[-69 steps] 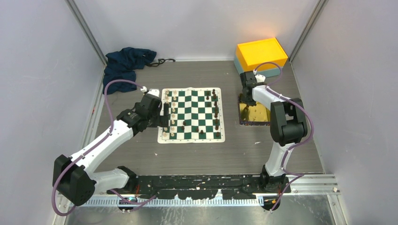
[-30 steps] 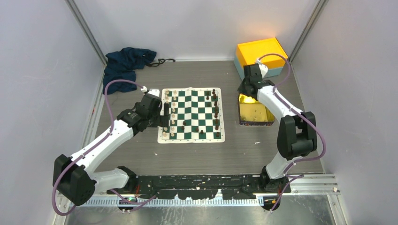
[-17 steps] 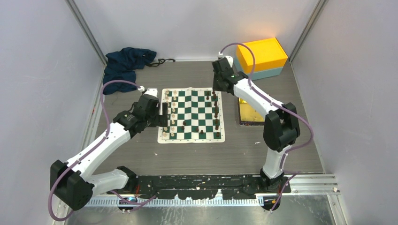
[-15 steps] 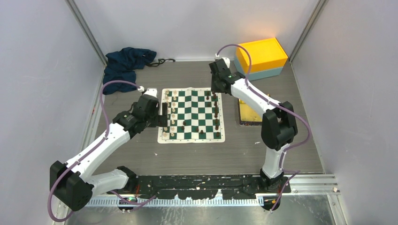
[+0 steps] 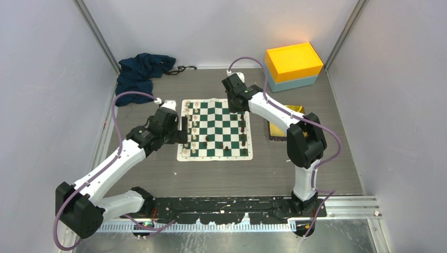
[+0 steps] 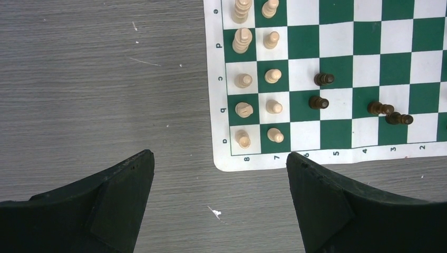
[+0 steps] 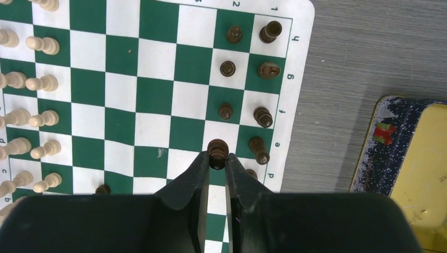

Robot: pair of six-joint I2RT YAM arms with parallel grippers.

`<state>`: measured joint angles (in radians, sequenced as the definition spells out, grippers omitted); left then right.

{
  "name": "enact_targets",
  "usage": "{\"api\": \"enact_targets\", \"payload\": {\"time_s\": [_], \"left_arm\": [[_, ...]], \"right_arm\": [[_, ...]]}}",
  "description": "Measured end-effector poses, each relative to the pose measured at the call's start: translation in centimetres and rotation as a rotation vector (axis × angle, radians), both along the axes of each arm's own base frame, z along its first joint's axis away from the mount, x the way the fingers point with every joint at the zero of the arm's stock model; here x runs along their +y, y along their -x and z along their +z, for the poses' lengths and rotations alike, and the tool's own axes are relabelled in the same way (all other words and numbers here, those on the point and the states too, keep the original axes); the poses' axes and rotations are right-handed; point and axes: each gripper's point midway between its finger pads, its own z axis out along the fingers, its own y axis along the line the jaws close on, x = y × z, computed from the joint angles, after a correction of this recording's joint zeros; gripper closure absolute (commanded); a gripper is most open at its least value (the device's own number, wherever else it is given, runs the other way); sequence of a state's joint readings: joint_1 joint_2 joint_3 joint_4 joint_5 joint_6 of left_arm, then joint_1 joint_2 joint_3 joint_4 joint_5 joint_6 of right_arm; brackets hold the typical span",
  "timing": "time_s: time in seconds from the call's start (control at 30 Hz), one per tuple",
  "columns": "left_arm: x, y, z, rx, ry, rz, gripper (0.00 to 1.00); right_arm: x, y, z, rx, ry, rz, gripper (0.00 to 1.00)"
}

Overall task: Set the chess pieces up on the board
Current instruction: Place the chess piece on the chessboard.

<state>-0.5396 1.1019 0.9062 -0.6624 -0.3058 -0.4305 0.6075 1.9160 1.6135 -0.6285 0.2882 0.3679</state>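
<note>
The green-and-white board [image 5: 215, 130] lies mid-table. Cream pieces [image 6: 243, 109] fill its two left columns; dark pieces [image 7: 228, 68] stand along its right side, with a few loose ones [image 6: 321, 79] nearer the middle. My right gripper [image 7: 217, 158] is shut on a dark pawn [image 7: 217, 149] and holds it over the board's right part, by the dark rows; in the top view it hangs over the board's far right area [image 5: 237, 105]. My left gripper [image 6: 219, 161] is open and empty, above the table just off the board's near left corner [image 5: 182, 132].
A gold tray [image 5: 284, 126] lies right of the board, its rim in the right wrist view [image 7: 379, 137]. An orange and teal box [image 5: 293, 66] stands at the back right. A dark blue cloth [image 5: 141, 71] lies at the back left.
My right arm lifted from the gold tray and swung left over the board's far right part, carrying a dark pawn. My left arm has barely shifted.
</note>
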Motion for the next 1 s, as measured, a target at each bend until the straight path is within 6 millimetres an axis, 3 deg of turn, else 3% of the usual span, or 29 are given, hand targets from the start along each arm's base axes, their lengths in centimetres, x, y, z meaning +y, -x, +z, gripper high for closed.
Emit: {"api": "enact_targets", "payload": {"time_s": [0.4,1.0], "left_arm": [[0.2,0.1,-0.2,0.005,-0.003,0.004,0.03],[0.2,0.1,-0.3,0.007,-0.004,0.004,0.03]], "right_arm": [[-0.3,2.0,-4.2,0.042,0.052,0.014,0.99],[-0.1,1.6,-6.3,0.021,0.054,0.008,0.99]]}}
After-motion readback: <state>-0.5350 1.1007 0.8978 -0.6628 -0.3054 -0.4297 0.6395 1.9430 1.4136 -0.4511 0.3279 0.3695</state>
